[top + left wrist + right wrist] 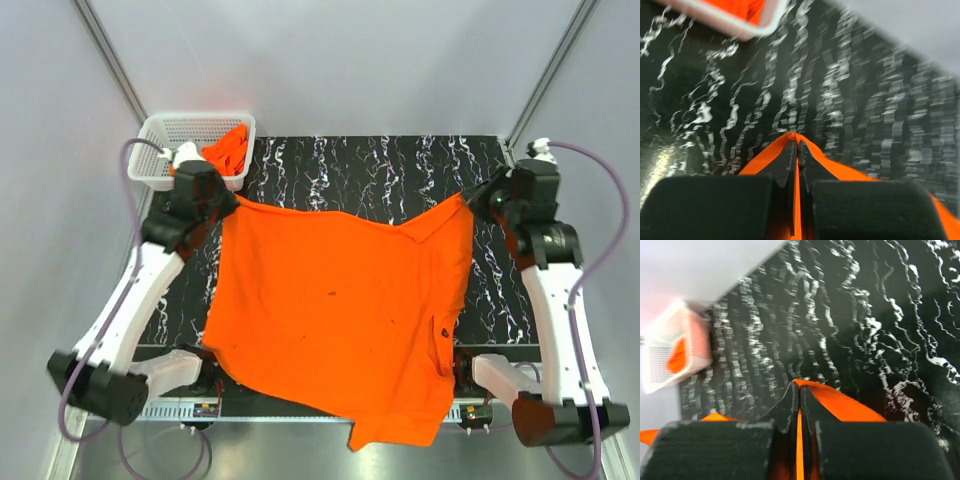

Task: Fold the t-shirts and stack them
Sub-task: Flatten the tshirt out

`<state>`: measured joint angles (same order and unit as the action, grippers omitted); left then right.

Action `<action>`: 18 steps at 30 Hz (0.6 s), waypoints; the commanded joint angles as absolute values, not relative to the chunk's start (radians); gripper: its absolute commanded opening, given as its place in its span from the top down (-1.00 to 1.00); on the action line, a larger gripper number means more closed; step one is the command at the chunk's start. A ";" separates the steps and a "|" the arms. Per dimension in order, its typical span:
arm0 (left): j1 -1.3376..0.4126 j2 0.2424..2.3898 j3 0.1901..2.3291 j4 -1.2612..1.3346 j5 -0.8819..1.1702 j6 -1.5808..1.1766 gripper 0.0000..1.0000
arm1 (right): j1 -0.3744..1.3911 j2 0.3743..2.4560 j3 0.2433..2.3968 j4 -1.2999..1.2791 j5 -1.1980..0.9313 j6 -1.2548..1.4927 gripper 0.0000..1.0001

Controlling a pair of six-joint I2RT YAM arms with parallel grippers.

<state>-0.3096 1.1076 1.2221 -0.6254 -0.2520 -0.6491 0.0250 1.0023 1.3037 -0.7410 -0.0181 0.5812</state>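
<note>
An orange t-shirt [340, 310] is held up spread over the black marbled table [380, 170], its lower end hanging past the near edge. My left gripper [228, 200] is shut on the shirt's far left corner; the left wrist view shows cloth [765, 155] pinched between the fingers [785, 160]. My right gripper [470, 200] is shut on the far right corner; the right wrist view shows cloth [840, 402] pinched too. Another orange t-shirt [230, 150] lies crumpled in the basket.
A white mesh basket [180, 135] stands at the table's far left corner, just behind my left gripper; it also shows in the left wrist view [747, 30] and the right wrist view [665, 357]. Grey walls surround the table.
</note>
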 commanded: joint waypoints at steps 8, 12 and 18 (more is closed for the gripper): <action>-0.203 1.670 1.411 -0.344 -0.272 -0.526 1.00 | 0.020 1.514 1.418 -0.365 0.055 0.419 1.00; -0.173 1.816 1.535 -0.341 -0.229 -0.499 1.00 | 0.015 1.701 1.537 -0.367 0.012 0.425 1.00; -0.158 1.942 1.611 -0.344 -0.157 -0.482 1.00 | 0.015 1.835 1.617 -0.374 -0.074 0.442 1.00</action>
